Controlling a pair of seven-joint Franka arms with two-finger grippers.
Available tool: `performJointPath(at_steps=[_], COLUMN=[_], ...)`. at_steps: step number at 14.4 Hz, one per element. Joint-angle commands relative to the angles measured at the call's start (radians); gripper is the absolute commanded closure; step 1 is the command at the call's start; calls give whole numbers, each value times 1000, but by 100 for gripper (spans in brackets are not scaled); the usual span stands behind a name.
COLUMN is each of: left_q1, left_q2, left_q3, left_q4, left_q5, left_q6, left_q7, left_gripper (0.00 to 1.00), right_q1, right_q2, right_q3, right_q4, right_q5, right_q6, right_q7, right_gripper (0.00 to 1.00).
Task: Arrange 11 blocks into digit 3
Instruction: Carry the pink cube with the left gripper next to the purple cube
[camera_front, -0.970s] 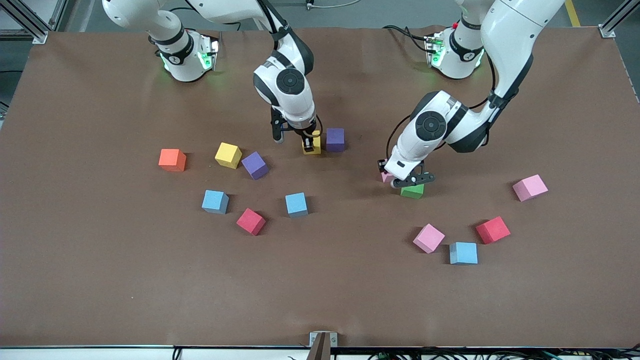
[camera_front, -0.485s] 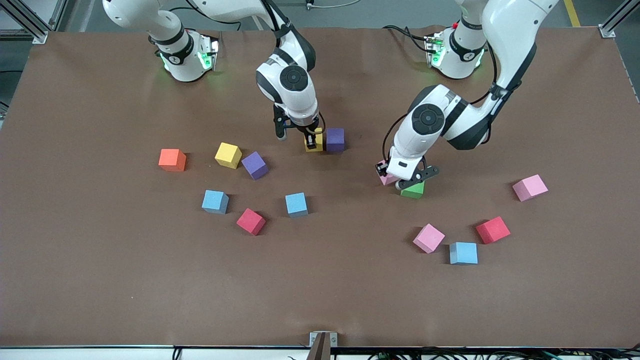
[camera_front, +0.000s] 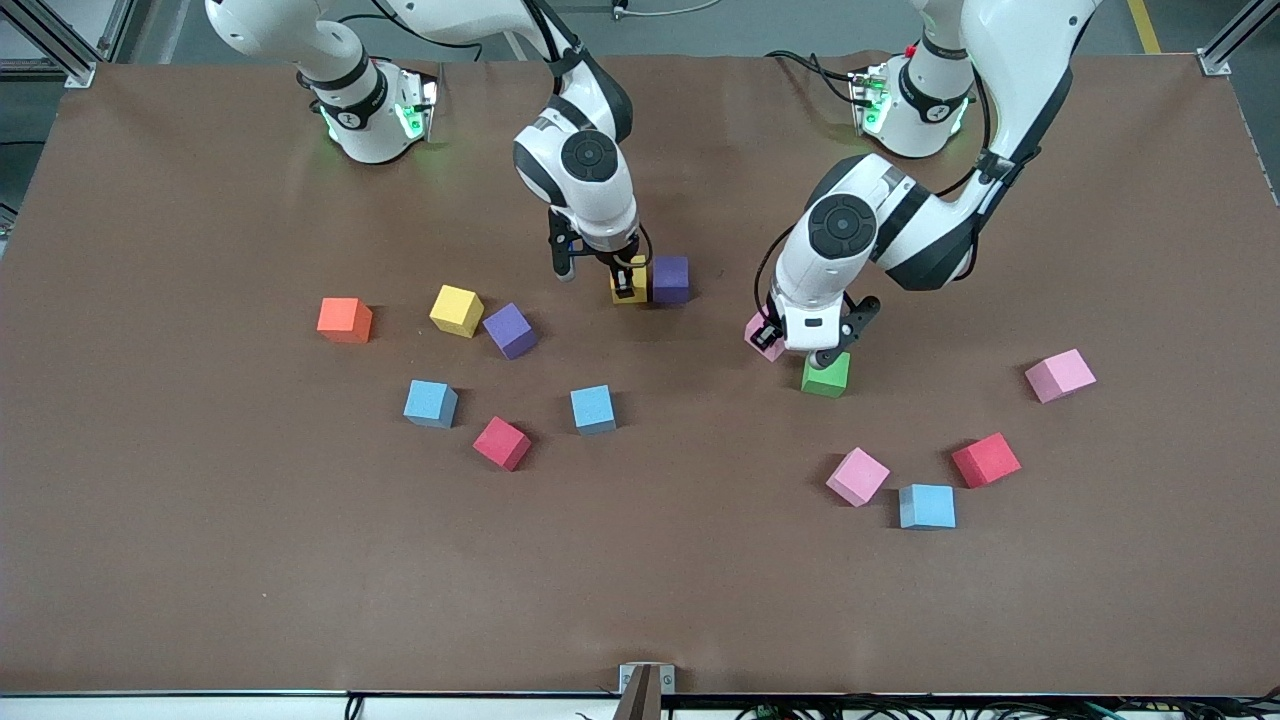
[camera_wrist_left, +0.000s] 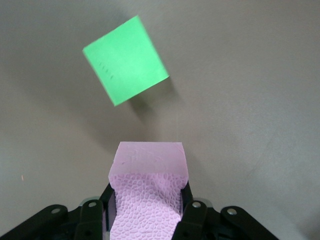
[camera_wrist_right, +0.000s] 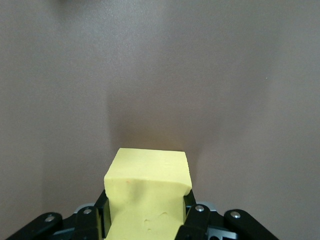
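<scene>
My right gripper (camera_front: 627, 289) is shut on a yellow block (camera_front: 616, 293) (camera_wrist_right: 147, 175), low over the table right beside a purple block (camera_front: 671, 279). My left gripper (camera_front: 768, 340) is shut on a pink block (camera_front: 757, 328) (camera_wrist_left: 147, 165), well above the table next to a green block (camera_front: 826, 375) (camera_wrist_left: 125, 60). Both grips show in the wrist views, the left gripper (camera_wrist_left: 147, 215) and the right gripper (camera_wrist_right: 147, 220). Other blocks lie scattered: yellow (camera_front: 457, 310), purple (camera_front: 510, 330), light blue (camera_front: 430, 403), red (camera_front: 501, 443), light blue (camera_front: 593, 409). No digit 3 shows.
An orange cube (camera_front: 344, 320) sits toward the right arm's end. Toward the left arm's end lie pink (camera_front: 857, 476), light blue (camera_front: 926, 506), red (camera_front: 985, 460) and pink (camera_front: 1060, 375) blocks. Brown table cover (camera_front: 640, 580) is bare nearer the front camera.
The left gripper has lifted the pink block slightly and turned away from the green block. The right gripper has shifted the yellow block a little closer to the purple block.
</scene>
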Motion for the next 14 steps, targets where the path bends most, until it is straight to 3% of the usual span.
performJointPath(at_steps=[1,6,11,14], left_q1=[8,-4,-34,-44], left_q2=[-9,6,6,1], left_q3=[-8,-20,-49,-52], left_q4=[4,-22,-131,-160], left_q5=[-81,-94,-92,-91], left_q6=[-9,38,205,224], left_q7=[-109,-426,-751,-893], left_gripper=[70,70,70,70], right_q1=[15,15,13,13], right_q2=[23,26,27,29], right_q3=[-6,-6,-6,-6], right_q4=[20,22,25,31], right_q5=[8,8,8,8], right_q6=[5,5,5,3], right_q7=[21,21,21,21], right_gripper=[98,98,98,98])
